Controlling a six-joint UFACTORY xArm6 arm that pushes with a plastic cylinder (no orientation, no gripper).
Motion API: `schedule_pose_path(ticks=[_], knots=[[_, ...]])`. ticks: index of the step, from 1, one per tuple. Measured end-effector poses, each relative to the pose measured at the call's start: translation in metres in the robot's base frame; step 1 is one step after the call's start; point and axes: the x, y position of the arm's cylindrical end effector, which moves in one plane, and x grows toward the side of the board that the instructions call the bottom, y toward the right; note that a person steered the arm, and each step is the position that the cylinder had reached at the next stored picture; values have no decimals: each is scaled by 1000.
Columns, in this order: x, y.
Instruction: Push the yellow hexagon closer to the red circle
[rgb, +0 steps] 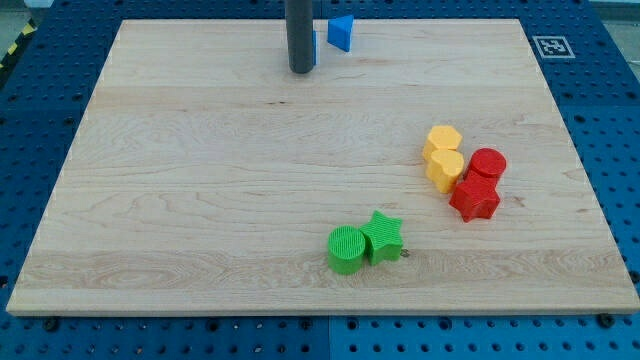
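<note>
The yellow hexagon (443, 139) lies at the view's right on the wooden board (200, 200), touching a second yellow block (446, 169) just below it. The red circle (488, 163) sits right of them, close to the hexagon with a small gap, and a red star (474, 198) lies below it. My tip (300, 69) rests on the board near the view's top, far to the upper left of the yellow hexagon and apart from it.
A blue block (341, 33) lies at the top edge, right of the rod, and another blue piece (314, 45) peeks out behind the rod. A green circle (347, 249) and a green star (383, 237) touch near the bottom centre.
</note>
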Motion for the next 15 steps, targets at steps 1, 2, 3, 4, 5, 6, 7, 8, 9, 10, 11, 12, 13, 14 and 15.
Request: schedule_pose_path(ticks=[1,2,3,4,5,6,7,8,9,10,11,12,13,14,15], knots=[[-18,0],[-28,0],[-12,0],[32,7],[49,53],[53,127],[82,201],[120,244],[163,241],[171,236],[171,236],[162,232],[127,231],[103,192],[103,114]])
